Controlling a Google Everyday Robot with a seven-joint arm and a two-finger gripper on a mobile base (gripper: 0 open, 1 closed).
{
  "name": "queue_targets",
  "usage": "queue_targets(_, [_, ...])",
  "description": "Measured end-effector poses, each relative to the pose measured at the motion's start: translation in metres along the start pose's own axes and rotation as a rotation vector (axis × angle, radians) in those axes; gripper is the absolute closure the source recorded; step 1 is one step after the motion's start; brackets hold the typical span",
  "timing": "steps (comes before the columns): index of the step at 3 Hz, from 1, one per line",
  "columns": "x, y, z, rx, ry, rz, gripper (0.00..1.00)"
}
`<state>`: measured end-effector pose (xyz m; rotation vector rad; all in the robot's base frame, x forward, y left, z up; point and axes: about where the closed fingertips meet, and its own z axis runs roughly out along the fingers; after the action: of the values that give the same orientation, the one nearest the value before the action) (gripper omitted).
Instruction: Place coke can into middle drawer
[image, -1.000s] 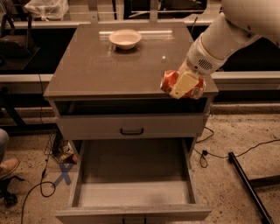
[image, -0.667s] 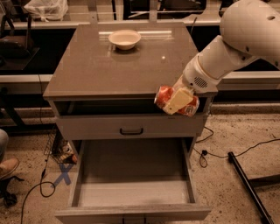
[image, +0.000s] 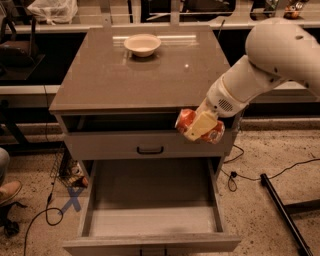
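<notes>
My gripper (image: 200, 126) is shut on the coke can (image: 186, 120), a red can held on its side. It hangs in front of the cabinet's right side, level with the closed top drawer front. The middle drawer (image: 152, 220) is pulled wide open below, a grey box with a bare flat floor. The can is above the drawer's back right part, well clear of the floor. My white arm (image: 265, 65) comes in from the upper right.
A cream-white bowl (image: 142, 44) sits at the back of the brown cabinet top (image: 140, 80). The top drawer front has a black handle (image: 150, 150). Cables (image: 260, 177) and a black bar (image: 285, 215) lie on the floor at right. A shoe (image: 7, 192) shows at left.
My gripper has moved down and to the left with the can, from the cabinet's right top edge to in front of the top drawer.
</notes>
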<state>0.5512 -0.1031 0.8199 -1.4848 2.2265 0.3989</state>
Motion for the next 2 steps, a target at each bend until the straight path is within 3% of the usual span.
queue_targets(2, [0.048,0.045,0.084,-0.087,-0.074,0.213,1.0])
